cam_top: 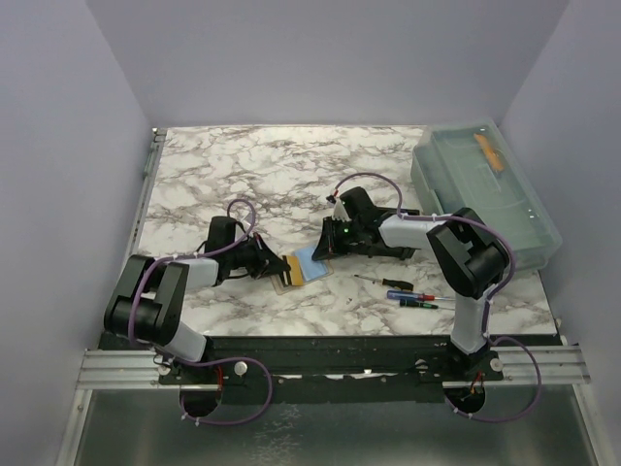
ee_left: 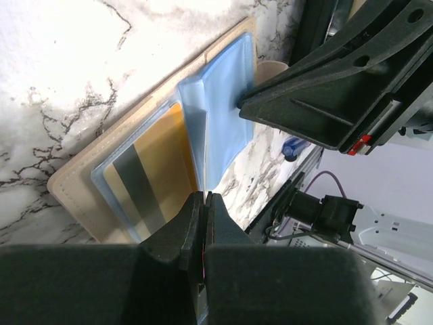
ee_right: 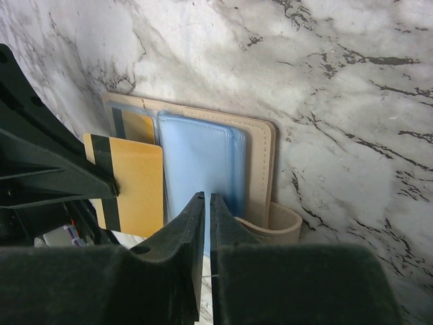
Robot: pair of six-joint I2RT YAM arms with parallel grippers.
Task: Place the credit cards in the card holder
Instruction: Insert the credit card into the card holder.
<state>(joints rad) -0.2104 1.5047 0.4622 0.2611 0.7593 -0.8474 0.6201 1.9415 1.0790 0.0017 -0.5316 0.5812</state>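
The card holder is a beige stitched wallet lying open on the marble, with light blue plastic sleeves; a black tray shows partly under my right arm. One tan-gold card with a dark stripe sits in a clear sleeve. My left gripper is shut on a second tan-gold striped card, seen edge-on in the left wrist view and held just above the holder. My right gripper is shut on the edge of the blue sleeves, lifting them. In the top view both grippers, left and right, meet over the holder.
Three small screwdrivers lie right of the holder. A large translucent lidded bin with an orange tool inside stands at the back right. The two grippers are very close together.
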